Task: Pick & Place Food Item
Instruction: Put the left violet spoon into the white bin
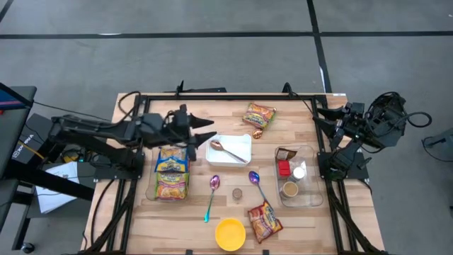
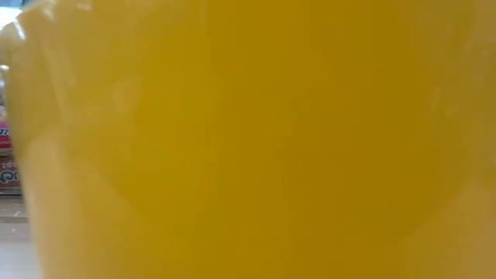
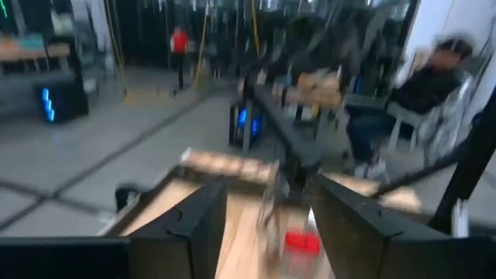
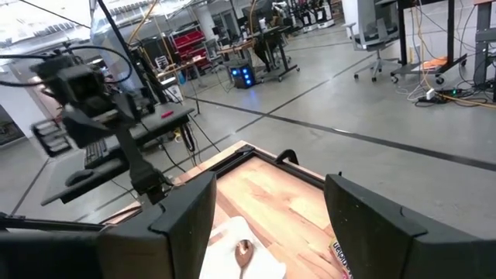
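Two orange snack packets lie flat on the wooden table, one at the far side (image 1: 259, 115) and one at the near side (image 1: 264, 221). Yellow noodle packets (image 1: 172, 173) lie in a clear tray at the left. My left gripper (image 1: 207, 132) is open and empty above the table, between the noodle packets and the white plate (image 1: 241, 140); its spread fingers show in the left wrist view (image 3: 267, 225). My right gripper (image 4: 267, 225) is open and empty, drawn back at the table's right edge (image 1: 327, 120).
A metal spoon (image 1: 225, 149) lies on the white plate. Two purple spoons (image 1: 214, 188) (image 1: 256, 180) and a small brown thing (image 1: 237, 193) lie mid-table. A clear tray (image 1: 311, 198) at the right holds a red thing and cups. A yellow bowl (image 1: 230, 234) fills the low view (image 2: 248, 139).
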`<action>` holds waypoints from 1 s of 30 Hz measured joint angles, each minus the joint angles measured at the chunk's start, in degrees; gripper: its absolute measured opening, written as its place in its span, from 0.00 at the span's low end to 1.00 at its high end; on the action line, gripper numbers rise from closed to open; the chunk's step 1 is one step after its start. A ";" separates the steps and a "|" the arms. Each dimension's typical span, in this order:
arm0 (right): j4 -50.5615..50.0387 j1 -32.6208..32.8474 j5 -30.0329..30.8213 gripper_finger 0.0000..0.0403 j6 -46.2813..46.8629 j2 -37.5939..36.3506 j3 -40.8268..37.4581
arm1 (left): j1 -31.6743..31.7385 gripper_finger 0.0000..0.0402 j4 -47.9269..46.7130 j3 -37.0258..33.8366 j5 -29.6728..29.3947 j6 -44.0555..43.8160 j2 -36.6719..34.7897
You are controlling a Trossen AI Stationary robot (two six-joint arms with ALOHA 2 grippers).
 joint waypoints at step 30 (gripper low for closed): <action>1.97 0.05 -11.86 0.58 -0.44 0.00 0.02 | -20.89 0.60 -43.89 31.33 -7.52 -44.04 28.27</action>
